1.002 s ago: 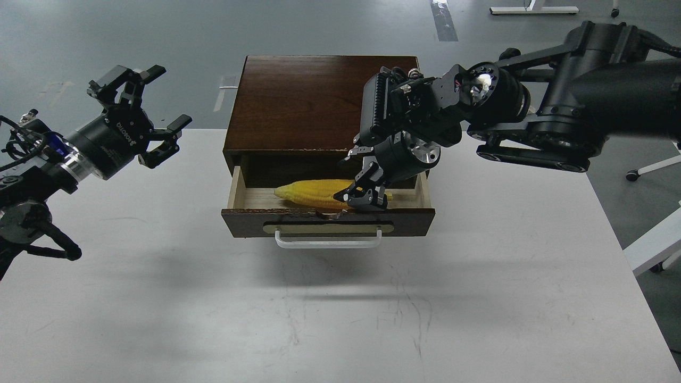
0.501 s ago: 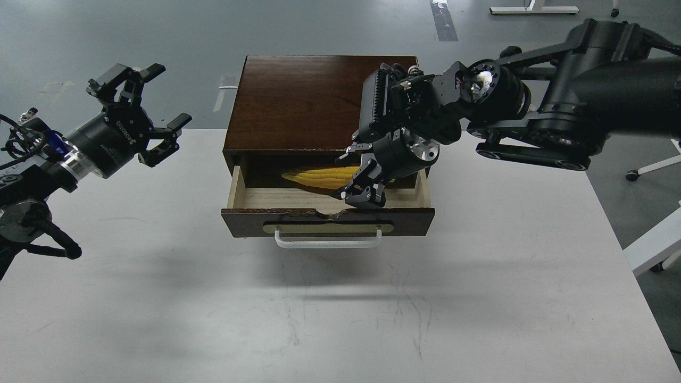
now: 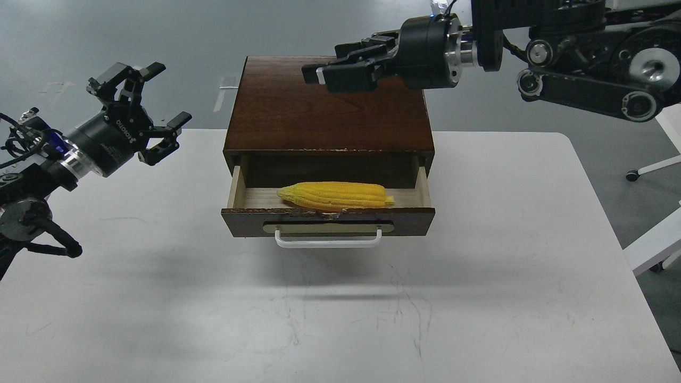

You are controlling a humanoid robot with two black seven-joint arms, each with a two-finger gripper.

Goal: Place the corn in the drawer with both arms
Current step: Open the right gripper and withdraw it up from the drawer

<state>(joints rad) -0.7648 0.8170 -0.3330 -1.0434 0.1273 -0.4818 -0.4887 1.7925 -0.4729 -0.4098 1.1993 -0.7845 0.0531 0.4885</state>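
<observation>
The yellow corn [image 3: 335,195] lies lengthwise in the open drawer [image 3: 246,222] of the dark brown box [image 3: 319,114], touched by neither gripper. My right gripper [image 3: 321,68] is up above the box's top, pointing left, with its fingers apart and nothing between them. My left gripper [image 3: 162,109] hovers over the table's left side, well left of the box, open and empty. The drawer's white bar handle [image 3: 327,243] faces me.
The box stands at the back middle of the white table [image 3: 340,314]. A white furniture edge [image 3: 657,244] and a chair base [image 3: 652,167] stand off the table's right side. Grey floor lies beyond the table.
My right gripper has let go of the corn and risen out of the drawer to above the box top. The corn now lies in the drawer. The left arm has not moved.
</observation>
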